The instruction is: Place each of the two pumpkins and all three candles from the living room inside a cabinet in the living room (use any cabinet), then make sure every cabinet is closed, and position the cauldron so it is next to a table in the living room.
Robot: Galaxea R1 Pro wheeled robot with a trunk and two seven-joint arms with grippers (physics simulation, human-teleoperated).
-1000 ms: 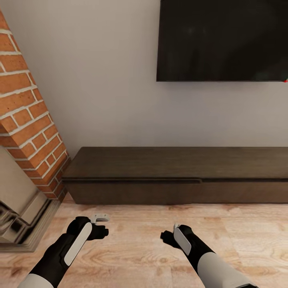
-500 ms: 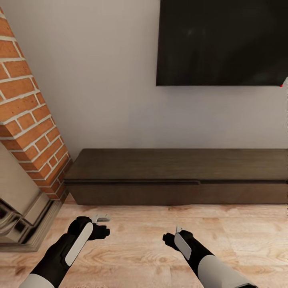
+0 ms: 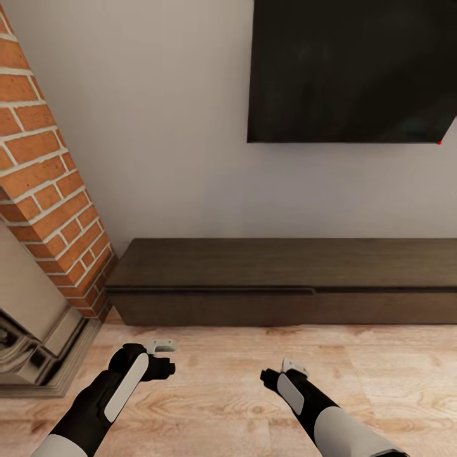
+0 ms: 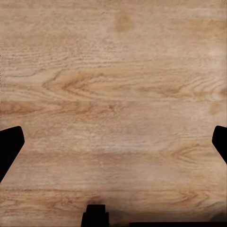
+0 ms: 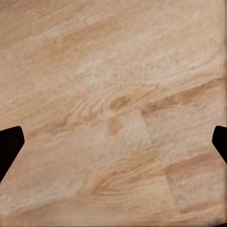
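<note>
TV cabinet [image 3: 279,282] looks fully shut; both grippers, left [image 3: 162,355] and right [image 3: 279,374], hang before it, jaws spread, holding nothing.

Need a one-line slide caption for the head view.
Both open, empty grippers, left and right, hover over pale wood floor facing the closed long dark brown cabinet.
</note>
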